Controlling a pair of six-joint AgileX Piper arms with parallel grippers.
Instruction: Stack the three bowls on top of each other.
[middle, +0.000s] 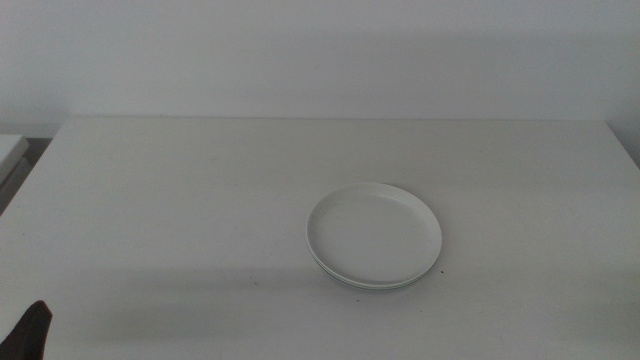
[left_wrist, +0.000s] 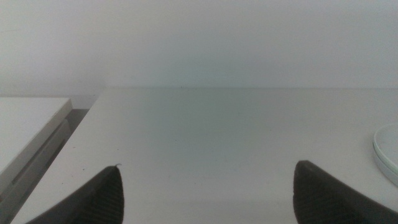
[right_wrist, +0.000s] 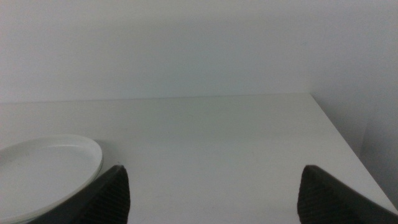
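The bowls (middle: 374, 235) sit as one nested stack on the white table, a little right of its middle. A white one is on top, and a thin pale green rim (middle: 372, 285) peeks out under its near edge. I cannot tell the lower ones apart. The stack's edge (left_wrist: 388, 152) shows in the left wrist view, and the white top bowl (right_wrist: 43, 165) in the right wrist view. My left gripper (left_wrist: 208, 167) is open and holds nothing; its dark tip (middle: 30, 330) shows at the table's front left corner. My right gripper (right_wrist: 214, 168) is open, empty and outside the middle view.
A second white surface (middle: 10, 150) adjoins the table on the left, with a dark gap between them (left_wrist: 74, 118). The table's right edge (right_wrist: 348, 149) runs close to the wall. A plain white wall stands behind the table.
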